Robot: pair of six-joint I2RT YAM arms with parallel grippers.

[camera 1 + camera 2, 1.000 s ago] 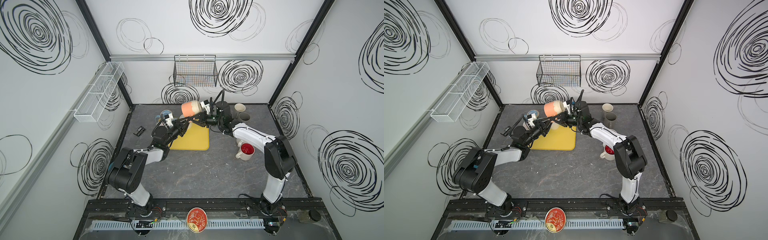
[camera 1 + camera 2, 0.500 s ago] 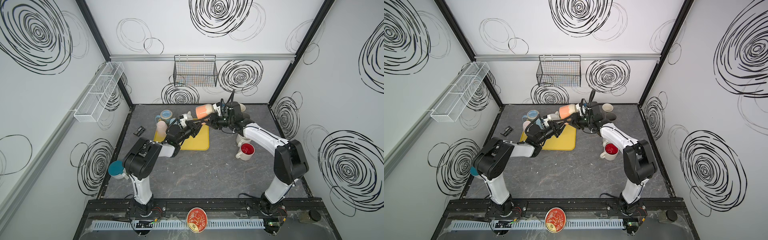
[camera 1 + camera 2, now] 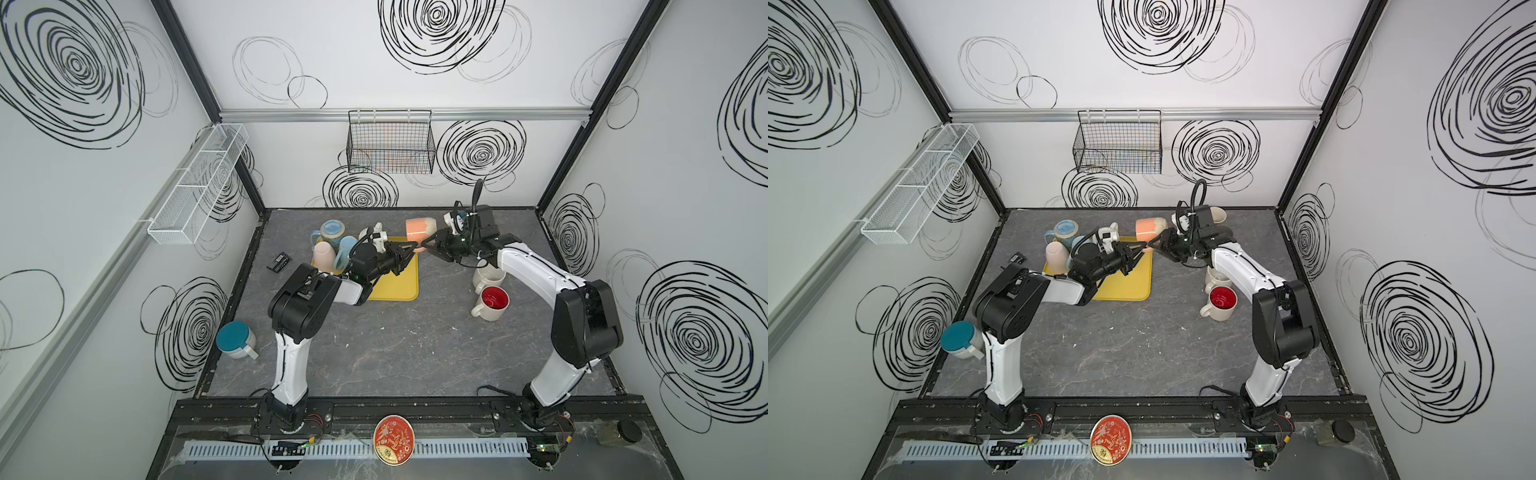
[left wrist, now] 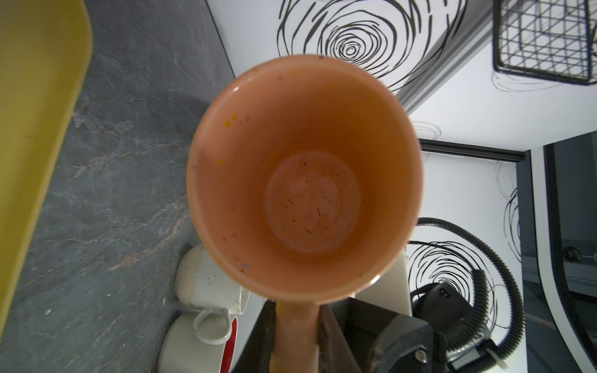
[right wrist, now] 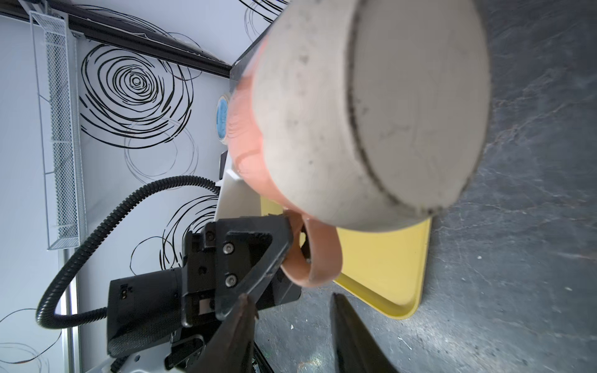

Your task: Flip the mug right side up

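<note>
top views: high front, whole scene | wrists: close, both on mug (image 4: pixel 303 181)

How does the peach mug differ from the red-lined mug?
The peach mug hangs sideways in the air, its handle pinched by the left gripper; the red-lined mug stands upright on the table. The peach mug is peach inside, the red-lined mug red. Both have one handle.

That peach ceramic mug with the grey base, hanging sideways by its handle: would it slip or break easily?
Probably rigid and brittle: the peach ceramic mug looks like glazed stoneware. Its smooth handle may be slippery, and only the left end effector pinches it, so the body could swing down.
</note>
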